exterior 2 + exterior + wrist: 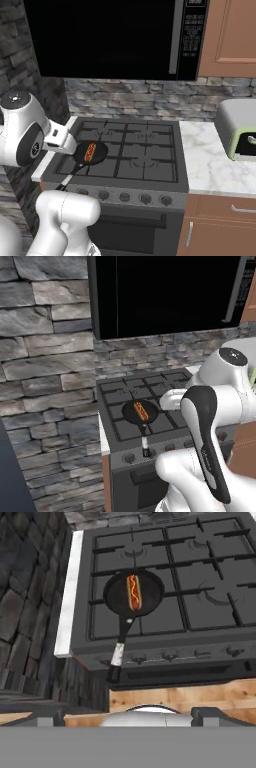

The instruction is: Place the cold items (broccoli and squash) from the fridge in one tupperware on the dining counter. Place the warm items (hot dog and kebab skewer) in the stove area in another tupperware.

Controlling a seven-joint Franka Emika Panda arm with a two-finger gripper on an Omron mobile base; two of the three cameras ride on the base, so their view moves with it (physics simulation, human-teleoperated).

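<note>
On the front-left burner of the stove area (165, 587) sits a black frying pan (133, 593) holding the hot dog (133, 592), its handle over the knob row, while the gripper (122, 721) hangs well back, jaws wide, grasping nothing.

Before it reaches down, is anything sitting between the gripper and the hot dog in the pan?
Nothing visible does. The hot dog lies uncovered in the black frying pan on the stove's front left burner, and the hand view looks down on it at a slant with open space between.
</note>
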